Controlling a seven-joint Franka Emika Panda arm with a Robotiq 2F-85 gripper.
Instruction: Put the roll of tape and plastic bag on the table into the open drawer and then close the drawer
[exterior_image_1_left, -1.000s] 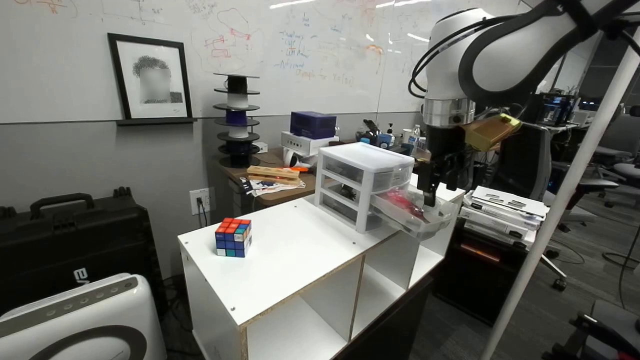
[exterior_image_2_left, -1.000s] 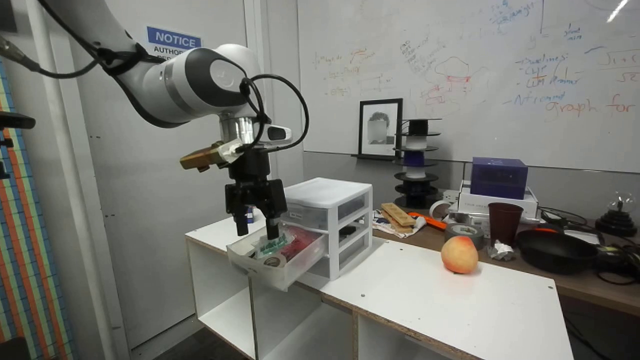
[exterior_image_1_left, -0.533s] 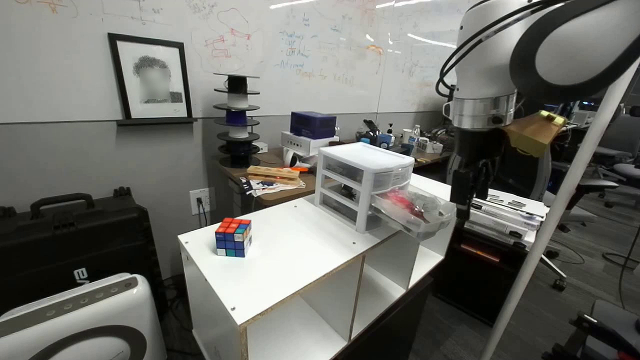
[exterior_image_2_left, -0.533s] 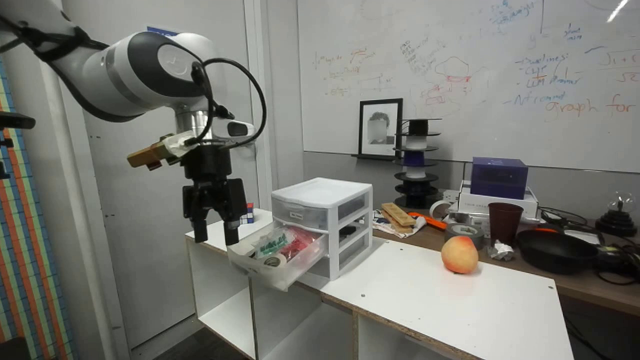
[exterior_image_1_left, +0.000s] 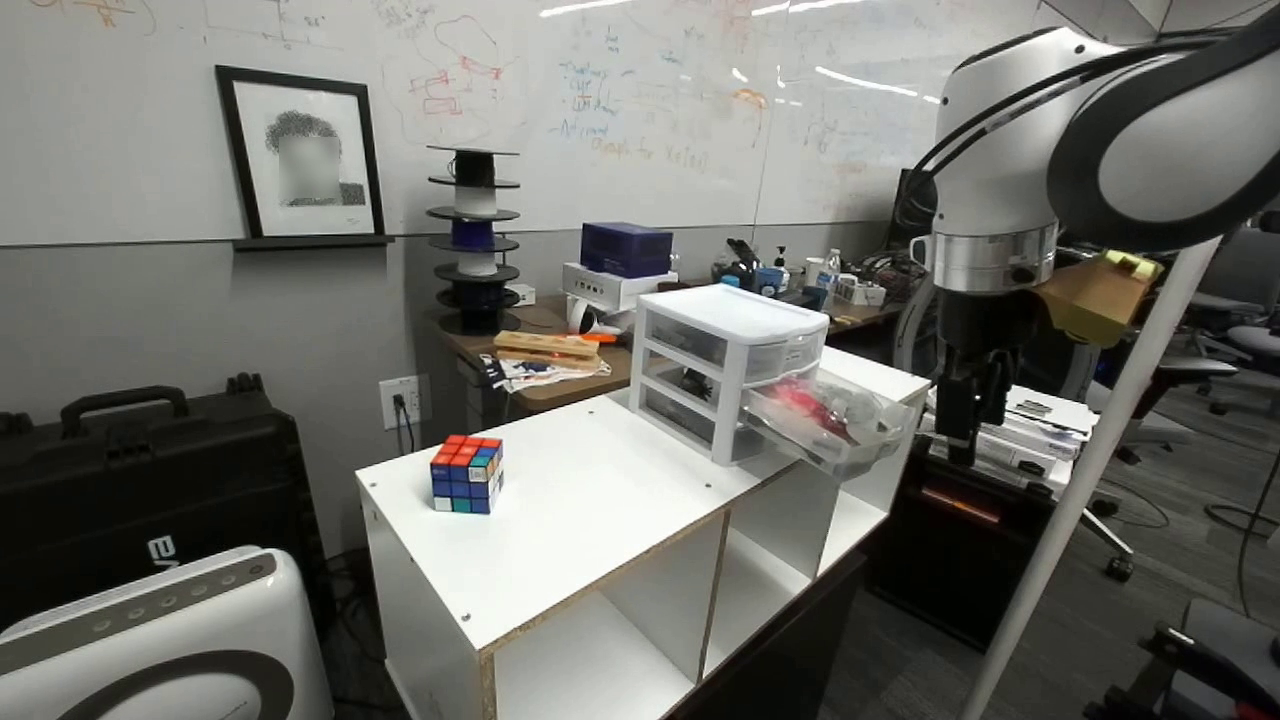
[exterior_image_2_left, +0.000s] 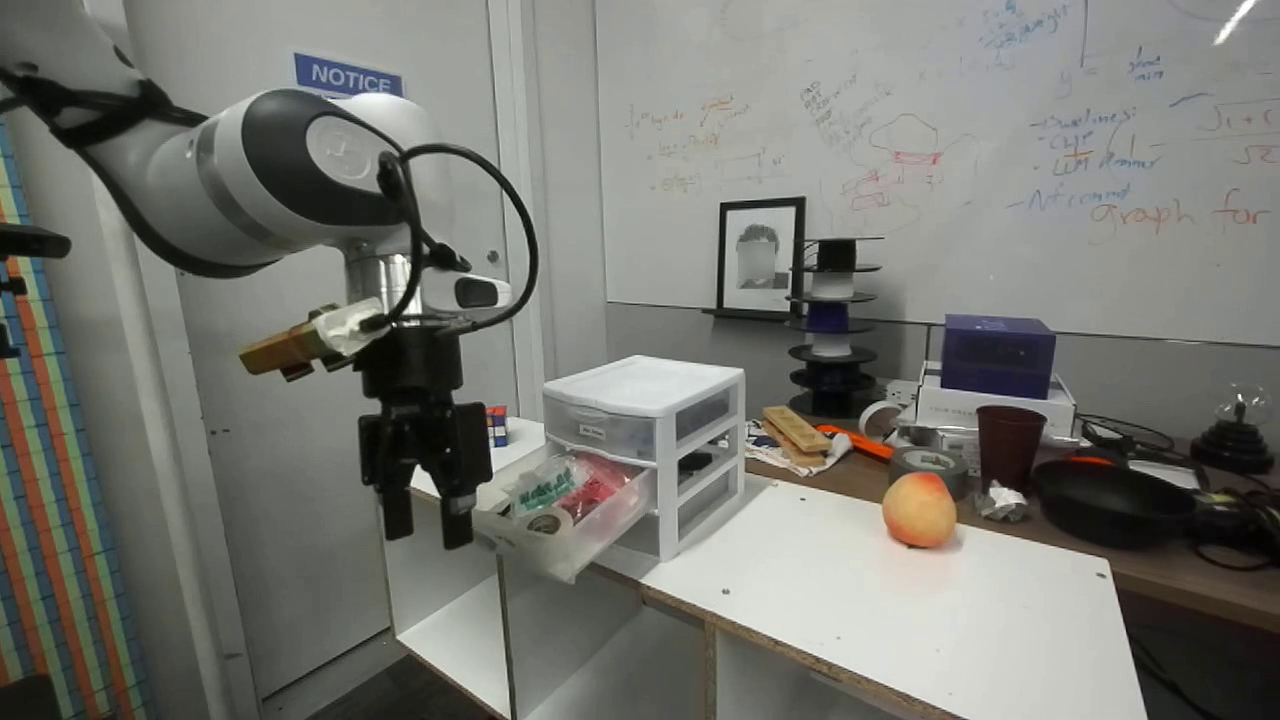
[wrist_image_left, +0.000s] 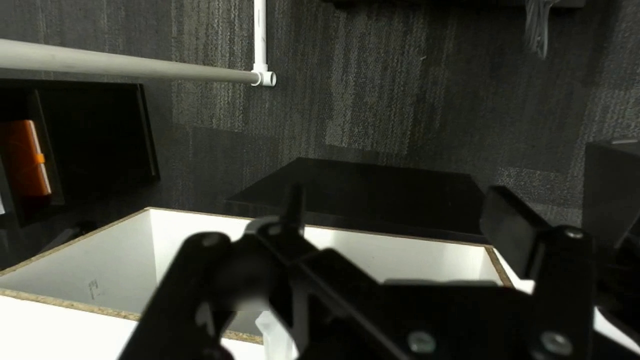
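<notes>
The drawer (exterior_image_2_left: 600, 530) of the white plastic unit (exterior_image_2_left: 645, 385) is pulled out and tilts down past the table's edge; it also shows in an exterior view (exterior_image_1_left: 850, 455). The roll of tape (exterior_image_2_left: 548, 522) lies inside it near the front. The plastic bag (exterior_image_2_left: 550, 485) with green print lies behind the tape, beside a red item (exterior_image_2_left: 605, 485). My gripper (exterior_image_2_left: 428, 525) is open and empty, pointing down, just outside the drawer's front at about its height. In an exterior view the gripper (exterior_image_1_left: 975, 435) stands apart from the drawer. The wrist view shows the fingers (wrist_image_left: 395, 215) wide apart.
The white table (exterior_image_2_left: 850, 610) holds a peach (exterior_image_2_left: 919, 510) and a Rubik's cube (exterior_image_1_left: 466, 475). A cluttered desk (exterior_image_2_left: 1210, 585) stands behind. A pale pole (exterior_image_1_left: 1090, 480) rises near the arm. Open cubbies (wrist_image_left: 430, 260) and dark floor show below the gripper.
My gripper has moved from above the drawer outward past its front, then down to about drawer height. It stays open. The bag and tape lie still in the drawer.
</notes>
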